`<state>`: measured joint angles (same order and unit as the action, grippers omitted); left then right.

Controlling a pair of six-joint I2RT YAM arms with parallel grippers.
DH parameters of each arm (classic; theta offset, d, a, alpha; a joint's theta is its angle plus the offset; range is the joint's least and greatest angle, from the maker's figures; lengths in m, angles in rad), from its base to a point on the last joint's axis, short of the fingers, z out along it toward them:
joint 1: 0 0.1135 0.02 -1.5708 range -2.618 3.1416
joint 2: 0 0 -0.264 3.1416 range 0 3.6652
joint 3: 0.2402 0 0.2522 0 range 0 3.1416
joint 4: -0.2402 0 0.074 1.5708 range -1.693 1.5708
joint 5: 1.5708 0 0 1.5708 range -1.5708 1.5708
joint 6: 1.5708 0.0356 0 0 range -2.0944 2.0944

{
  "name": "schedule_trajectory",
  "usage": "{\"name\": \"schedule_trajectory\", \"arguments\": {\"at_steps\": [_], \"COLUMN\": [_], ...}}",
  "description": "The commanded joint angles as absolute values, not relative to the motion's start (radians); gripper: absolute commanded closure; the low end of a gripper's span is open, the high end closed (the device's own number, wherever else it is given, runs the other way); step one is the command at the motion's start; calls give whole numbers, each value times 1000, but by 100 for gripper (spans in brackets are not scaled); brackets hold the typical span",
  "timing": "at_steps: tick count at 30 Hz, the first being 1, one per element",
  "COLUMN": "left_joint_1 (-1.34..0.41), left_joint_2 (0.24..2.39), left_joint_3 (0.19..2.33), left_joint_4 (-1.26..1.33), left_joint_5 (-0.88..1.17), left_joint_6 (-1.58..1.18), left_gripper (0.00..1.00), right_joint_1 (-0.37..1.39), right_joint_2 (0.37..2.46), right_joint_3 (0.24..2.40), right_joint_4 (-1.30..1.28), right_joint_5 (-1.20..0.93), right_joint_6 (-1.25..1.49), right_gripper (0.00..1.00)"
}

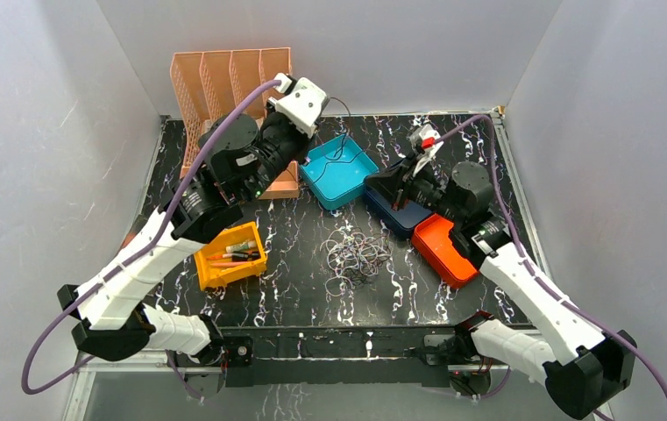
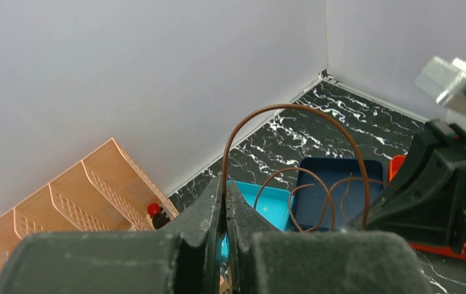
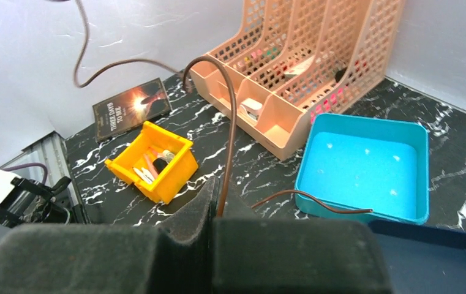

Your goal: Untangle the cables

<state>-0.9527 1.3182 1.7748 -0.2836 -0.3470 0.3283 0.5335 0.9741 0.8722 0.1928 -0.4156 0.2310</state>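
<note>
A tangle of thin black and pale cables lies in the middle of the marble table. One brown cable is lifted out of it and arcs through the air between both grippers. My left gripper is shut on one part of it, raised beside the pink organizer. My right gripper is shut on another part, above the dark blue tray. The brown cable rises from the right jaws and curves away to the upper left. A loose tail pokes out over the teal tray's edge.
A pink file organizer stands at the back left. A teal tray, a dark blue tray and an orange tray sit in a row at right of centre. A yellow bin holds pens. A small book lies near the left wall.
</note>
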Motion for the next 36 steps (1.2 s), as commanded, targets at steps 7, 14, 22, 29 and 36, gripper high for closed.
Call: {"name": "schedule_trajectory", "arguments": {"at_steps": [7, 14, 22, 29, 36], "left_joint_1": [-950, -921, -752, -679, -627], "left_joint_2": [1266, 1344, 1469, 1571, 1666], "left_joint_3": [1677, 1663, 1650, 1653, 1695], "left_joint_4": [-280, -320, -346, -299, -279], "left_joint_5": [-407, -375, -130, -13, 43], "left_joint_6": [242, 169, 40, 15, 3], "left_gripper": [100, 100, 100, 100, 100], "right_joint_1": [537, 535, 521, 500, 490], "right_joint_2": [979, 1053, 1155, 1221, 1270], "right_joint_3": [1037, 1113, 1167, 1172, 1160], "right_joint_4": [-6, -126, -208, -166, -79], "right_joint_5": [-197, -62, -7, -40, -53], "right_joint_6": [236, 275, 305, 322, 344], "right_gripper": [100, 100, 100, 100, 100]}}
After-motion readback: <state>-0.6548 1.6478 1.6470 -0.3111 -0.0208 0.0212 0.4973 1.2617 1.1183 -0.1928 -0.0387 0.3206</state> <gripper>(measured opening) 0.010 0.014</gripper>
